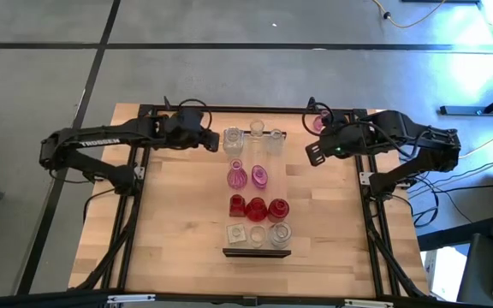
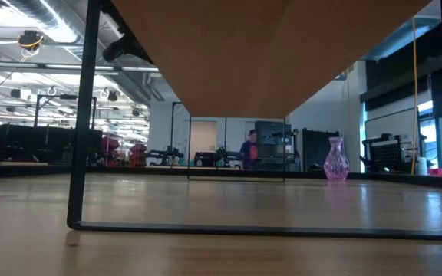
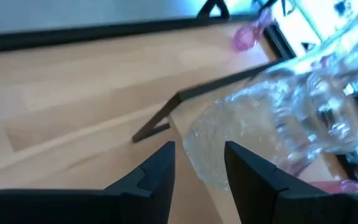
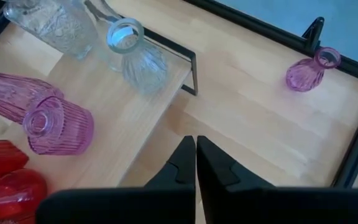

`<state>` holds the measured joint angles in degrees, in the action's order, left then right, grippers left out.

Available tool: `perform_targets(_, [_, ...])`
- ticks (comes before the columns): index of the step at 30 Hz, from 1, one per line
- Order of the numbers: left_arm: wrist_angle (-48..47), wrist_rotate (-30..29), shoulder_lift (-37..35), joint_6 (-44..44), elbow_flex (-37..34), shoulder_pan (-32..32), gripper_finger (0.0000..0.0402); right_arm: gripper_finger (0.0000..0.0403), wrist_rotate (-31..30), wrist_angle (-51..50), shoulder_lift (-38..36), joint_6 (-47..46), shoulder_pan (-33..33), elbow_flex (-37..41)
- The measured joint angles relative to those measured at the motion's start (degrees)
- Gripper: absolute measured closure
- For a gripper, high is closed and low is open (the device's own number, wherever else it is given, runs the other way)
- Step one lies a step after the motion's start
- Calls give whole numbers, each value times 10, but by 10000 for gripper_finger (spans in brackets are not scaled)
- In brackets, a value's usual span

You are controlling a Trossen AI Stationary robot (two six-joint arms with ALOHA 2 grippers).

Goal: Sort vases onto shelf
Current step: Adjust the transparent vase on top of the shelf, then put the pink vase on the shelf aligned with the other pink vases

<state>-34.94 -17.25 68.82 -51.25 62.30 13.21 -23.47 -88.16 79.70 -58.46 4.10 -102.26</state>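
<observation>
The shelf, a long light-wood board on black legs, stands mid-table. It bears clear vases at its far end, two pink vases, three red vases and three squat clear vases at its near end. My left gripper is at the shelf's far left corner, part open, short of a clear vase. My right gripper hangs shut over the table, right of the shelf, holding nothing. A lone pink vase stands on the table at the far right. My left gripper has the clear vase's textured wide body beyond its two fingertips. The fingers come from the table's left, slanting downward. The vase stands out beyond them over the shelf's far left corner. Whether its base rests on the board I cannot tell.
The table's black frame rails run along its left and right sides and the far edge. The low view looks under the shelf, past its black leg frame, to the lone pink vase. Bare wood lies either side of the shelf.
</observation>
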Motion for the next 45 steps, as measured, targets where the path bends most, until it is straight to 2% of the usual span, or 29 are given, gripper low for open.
perform_targets(11, [19,33,52,6,0,0,270,402,-5,0,0,2,0,0])
perform_targets(30, [65,59,55,18,0,0,270,402,-12,-8,0,3,0,0])
perform_targets(37, [57,46,55,18,0,2,270,402,-19,-15,0,3,-1,0])
perform_targets(41, [32,31,55,15,0,2,270,402,-24,-20,-1,2,-28,22])
perform_targets(45, [22,31,55,8,0,-1,270,402,-31,-19,-2,6,-92,76])
